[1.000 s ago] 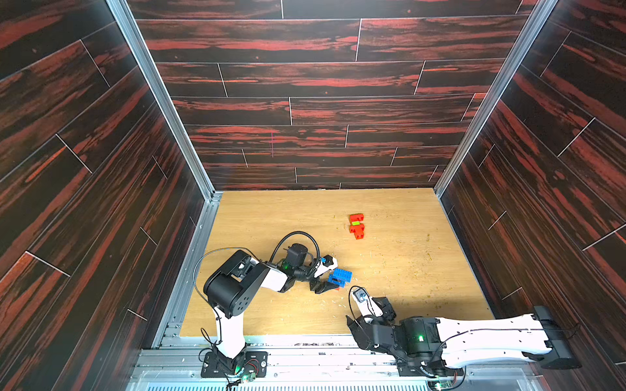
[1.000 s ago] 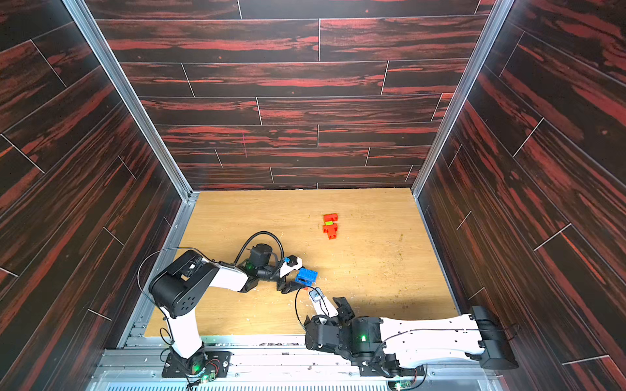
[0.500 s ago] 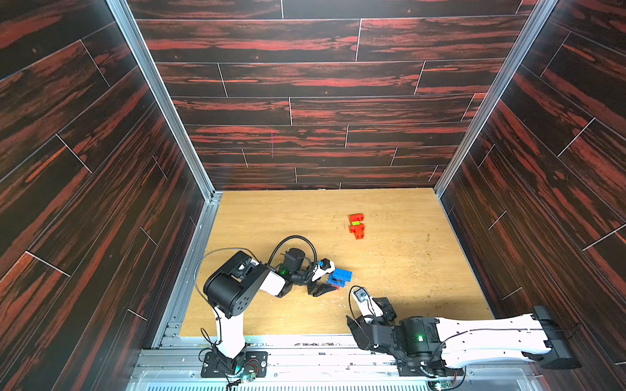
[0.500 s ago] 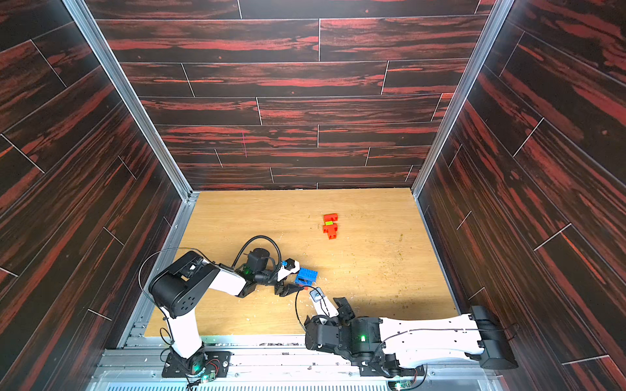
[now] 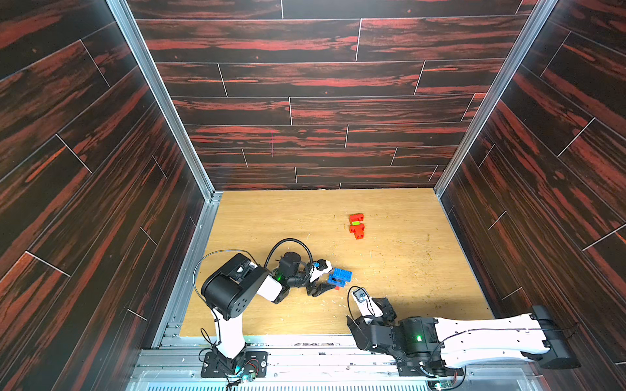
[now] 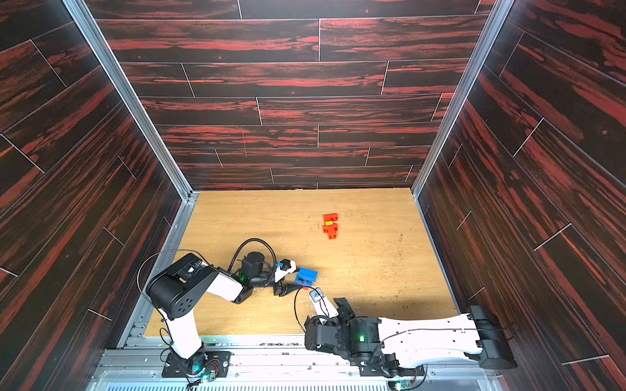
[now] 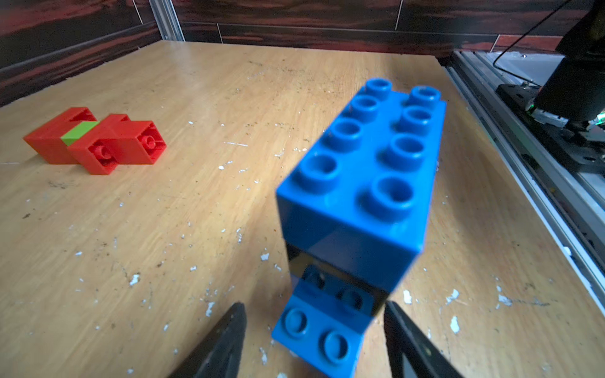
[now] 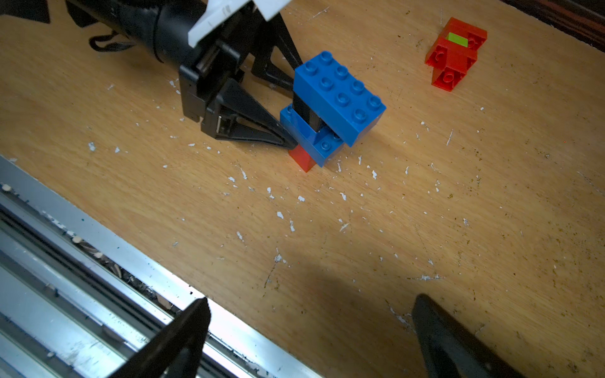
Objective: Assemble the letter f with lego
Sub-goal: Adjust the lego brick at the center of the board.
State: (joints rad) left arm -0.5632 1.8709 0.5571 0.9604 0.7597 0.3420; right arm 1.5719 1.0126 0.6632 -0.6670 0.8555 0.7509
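Large blue brick [image 7: 363,170], all studs blue. Black brick [image 8: 306,113]. Small blue brick [image 7: 322,330]. Red brick [image 8: 301,158]. Red-orange bricks [image 7: 131,140] with one lime green brick [image 7: 80,132]. Worktop [image 7: 163,229] pale wood grain, white flecks. Walls [image 5: 305,84] dark planks, red streaks.

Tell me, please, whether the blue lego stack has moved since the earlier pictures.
No. In a top view the blue lego stack stands just as far from the red lego cluster and from the front metal rail as before.
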